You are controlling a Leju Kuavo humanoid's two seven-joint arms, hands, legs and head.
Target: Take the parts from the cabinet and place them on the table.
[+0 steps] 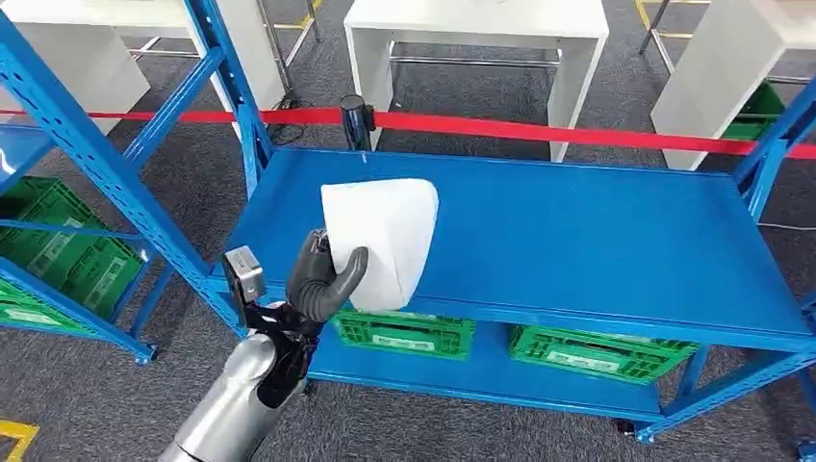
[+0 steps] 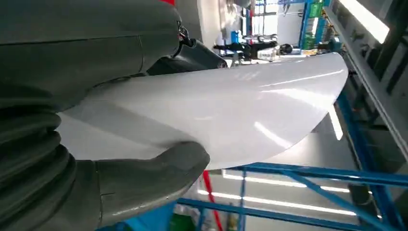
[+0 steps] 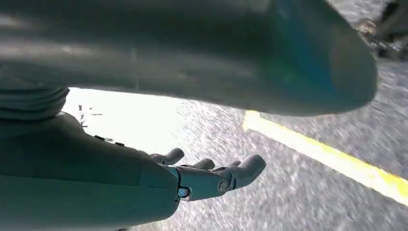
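A smooth white curved part (image 1: 380, 239) is held up by my left hand (image 1: 322, 277) over the near left of the blue table top (image 1: 597, 241). The thumb lies across its lower edge and the darker fingers sit behind it. In the left wrist view the white part (image 2: 231, 115) runs out from between the grey thumb (image 2: 144, 183) and the fingers, glossy and bowed. My right hand (image 3: 211, 178) hangs over the grey carpet with its fingers stretched out and nothing in it.
Blue shelving (image 1: 87, 154) with green crates (image 1: 67, 250) stands at the left. Under the table top sit two green crates (image 1: 404, 332) on a lower shelf. A red barrier tape (image 1: 539, 128) and white tables (image 1: 471, 48) lie beyond. A yellow floor line (image 3: 327, 154) runs under the right hand.
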